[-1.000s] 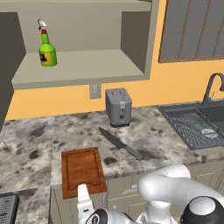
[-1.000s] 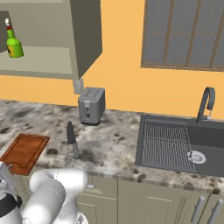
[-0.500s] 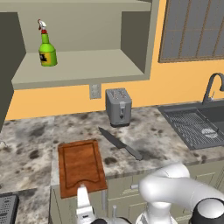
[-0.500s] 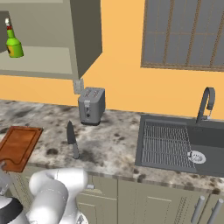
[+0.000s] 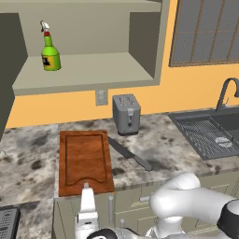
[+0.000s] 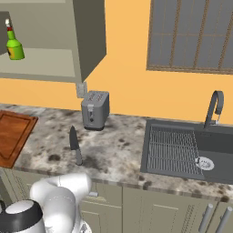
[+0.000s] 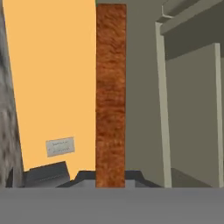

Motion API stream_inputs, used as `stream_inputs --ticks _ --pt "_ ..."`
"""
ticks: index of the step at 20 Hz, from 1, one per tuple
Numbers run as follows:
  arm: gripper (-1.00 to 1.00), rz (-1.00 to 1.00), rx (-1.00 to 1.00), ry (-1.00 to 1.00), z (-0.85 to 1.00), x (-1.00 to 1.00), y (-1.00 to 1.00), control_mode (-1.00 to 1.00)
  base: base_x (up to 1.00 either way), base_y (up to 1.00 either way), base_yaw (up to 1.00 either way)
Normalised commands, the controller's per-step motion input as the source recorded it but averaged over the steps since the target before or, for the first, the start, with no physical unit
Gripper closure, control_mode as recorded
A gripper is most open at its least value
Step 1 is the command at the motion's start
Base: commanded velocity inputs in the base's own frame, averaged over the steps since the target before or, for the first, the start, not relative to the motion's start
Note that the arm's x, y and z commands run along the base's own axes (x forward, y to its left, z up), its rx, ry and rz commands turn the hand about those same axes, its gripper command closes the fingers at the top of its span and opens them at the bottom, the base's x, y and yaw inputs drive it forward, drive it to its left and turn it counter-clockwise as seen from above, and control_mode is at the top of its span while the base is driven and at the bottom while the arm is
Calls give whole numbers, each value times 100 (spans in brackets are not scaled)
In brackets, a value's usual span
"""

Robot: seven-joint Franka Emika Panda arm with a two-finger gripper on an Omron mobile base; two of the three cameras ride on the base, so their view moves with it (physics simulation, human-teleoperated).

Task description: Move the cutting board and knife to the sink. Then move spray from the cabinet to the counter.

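Cutting board [image 5: 84, 161], stiff, flat and probably light, tilted up off the desk [image 5: 28, 158] left of the toaster [image 5: 126, 113], its notched near edge pinched edge-on between the closed fingers [image 5: 87, 196], a sound hold if kept level.

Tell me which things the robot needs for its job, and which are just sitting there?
Needed:
board, gripped at its near end by the gripper
knife
sink
spray
cabinet
counter

Just sitting there:
toaster
wall outlet
window
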Motion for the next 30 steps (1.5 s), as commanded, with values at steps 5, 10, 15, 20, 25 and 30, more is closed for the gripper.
stream_inputs --ticks 5,10,15,20,25,30 --pt "100 -2 8 7 94 0 0 -100 0 0 0" --pt "100 -7 1 15 67 -8 0 -100 0 0 0" --pt "100 -14 0 22 39 -29 -9 -100 0 0 0" --pt "100 -19 0 19 41 -40 -3 -100 0 0 0" --pt "100 -22 0 18 47 -37 -12 -100 0 0 0" --pt "100 -25 0 23 42 -25 -22 -100 0 0 0"
